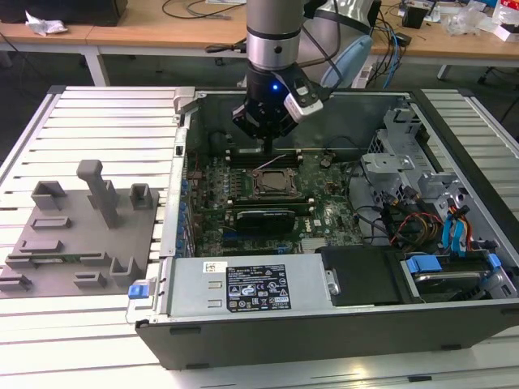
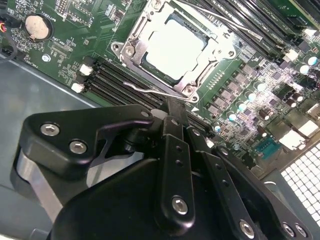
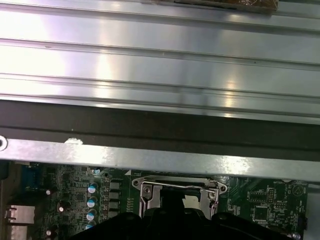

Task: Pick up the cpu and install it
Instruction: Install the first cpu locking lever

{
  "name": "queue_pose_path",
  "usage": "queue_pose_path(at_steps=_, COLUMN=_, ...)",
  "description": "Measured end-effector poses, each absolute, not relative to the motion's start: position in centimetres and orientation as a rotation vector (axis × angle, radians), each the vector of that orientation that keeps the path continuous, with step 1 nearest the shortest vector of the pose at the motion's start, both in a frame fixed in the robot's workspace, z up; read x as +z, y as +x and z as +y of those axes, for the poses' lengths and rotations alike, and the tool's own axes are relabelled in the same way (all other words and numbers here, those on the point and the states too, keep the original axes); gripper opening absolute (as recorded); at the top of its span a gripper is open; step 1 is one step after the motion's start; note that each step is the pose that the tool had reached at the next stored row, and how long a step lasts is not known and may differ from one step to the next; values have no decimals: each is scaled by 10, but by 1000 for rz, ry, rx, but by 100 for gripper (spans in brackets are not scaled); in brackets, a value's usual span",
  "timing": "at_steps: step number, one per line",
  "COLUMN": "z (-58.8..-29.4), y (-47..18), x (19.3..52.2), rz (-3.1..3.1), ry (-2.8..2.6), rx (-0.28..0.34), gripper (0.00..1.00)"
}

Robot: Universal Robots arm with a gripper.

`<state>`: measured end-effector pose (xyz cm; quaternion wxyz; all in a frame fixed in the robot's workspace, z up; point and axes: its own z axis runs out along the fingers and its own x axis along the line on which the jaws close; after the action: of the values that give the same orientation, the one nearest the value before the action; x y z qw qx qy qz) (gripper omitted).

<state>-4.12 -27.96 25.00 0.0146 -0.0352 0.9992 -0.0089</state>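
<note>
black gripper point(image 2: 172, 117) linkage looms closest, fingers pressed together on nothing, raised just beside the socket frame point(image 2: 175, 47) so the cpu point(image 2: 176, 46) seated inside lies clear, mid-motherboard point(image 2: 235, 95).

- In the exterior view the end effector point(image 1: 268, 144) hangs low over the motherboard point(image 1: 268, 203); its tips are too small and dark there to tell how they stand.
- In the second wrist view the end effector's black body covers the lower picture, hiding the board beneath; the fingertips point(image 2: 176, 111) are pressed close together.
- The cpu point(image 2: 175, 46) is washed out by glare, so its surface detail cannot be told.
- In the first wrist view the socket frame point(image 3: 175, 192) is cut off by the dark body below.
- The grey tray point(image 1: 77, 235) runs off the exterior view's left.
</note>
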Motion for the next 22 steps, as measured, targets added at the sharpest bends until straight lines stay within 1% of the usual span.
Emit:
queue_pose_path(at_steps=6, z=-279, y=-41, x=240, rz=3111, ry=-109, rx=-28, gripper=11)
queue_pose_path(at_steps=8, z=-277, y=-41, x=238, rz=3110, ry=-111, rx=-28, gripper=11)
queue_pose_path(at_steps=10, z=-271, y=-41, x=230, rz=3110, ry=-113, rx=-29, gripper=11)
queue_pose_path(at_steps=22, z=-268, y=-25, x=215, rz=3111, ry=-120, rx=-37, gripper=11)
